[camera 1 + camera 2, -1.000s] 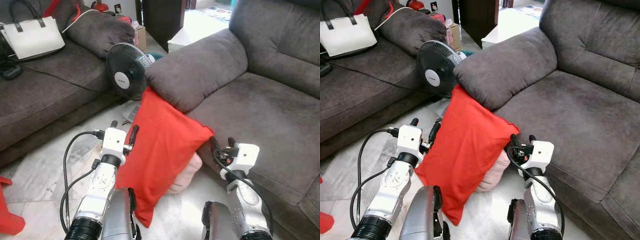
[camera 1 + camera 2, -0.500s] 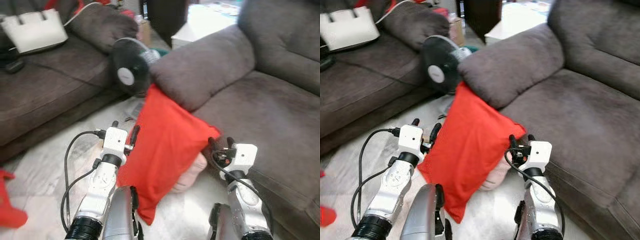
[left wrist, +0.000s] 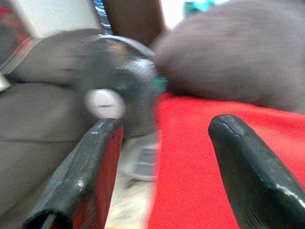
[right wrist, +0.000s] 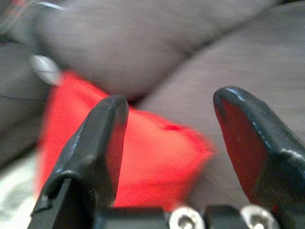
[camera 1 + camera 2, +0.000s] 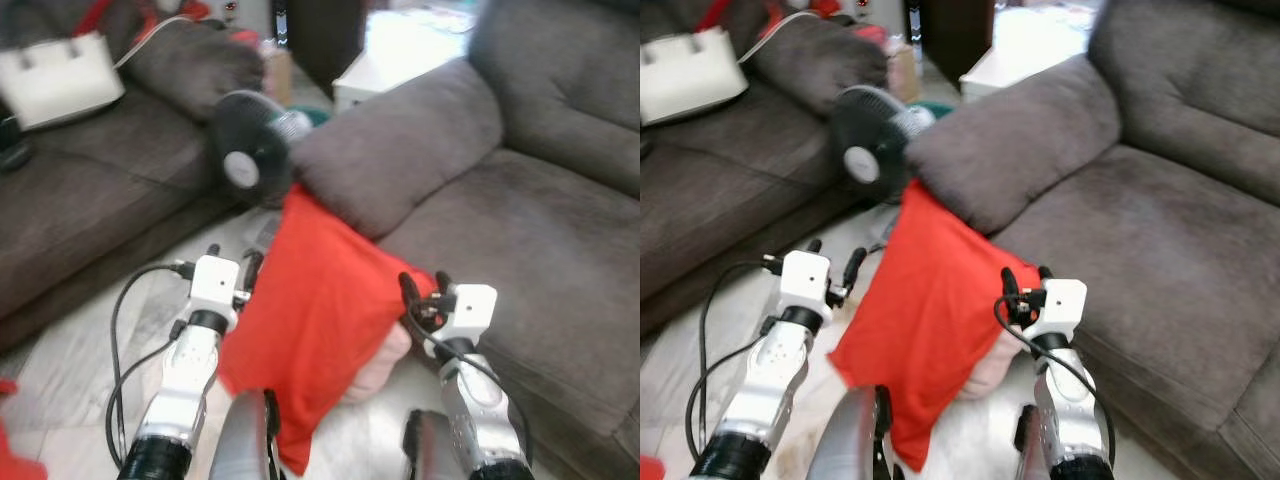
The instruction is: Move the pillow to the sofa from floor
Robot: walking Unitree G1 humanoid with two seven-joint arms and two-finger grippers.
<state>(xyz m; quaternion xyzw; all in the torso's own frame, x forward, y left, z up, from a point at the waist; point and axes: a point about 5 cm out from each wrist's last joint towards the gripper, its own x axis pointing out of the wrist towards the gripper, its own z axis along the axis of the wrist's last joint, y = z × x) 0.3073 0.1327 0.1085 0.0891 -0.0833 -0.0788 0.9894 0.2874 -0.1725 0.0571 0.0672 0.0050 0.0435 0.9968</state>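
The red pillow (image 5: pixel 320 320) leans on the sofa (image 5: pixel 540 230), probably soft and light (it will sag); both open grippers, left gripper (image 5: pixel 232 268) and right gripper (image 5: pixel 424 287), flank its side edges.

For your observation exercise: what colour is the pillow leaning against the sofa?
Bright red pillow, plain with no pattern; clearest in the left eye view.

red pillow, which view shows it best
The left eye view: the whole red pillow leans against the sofa, between both open grippers. The right eye view matches it. Wrist views catch blurred parts.
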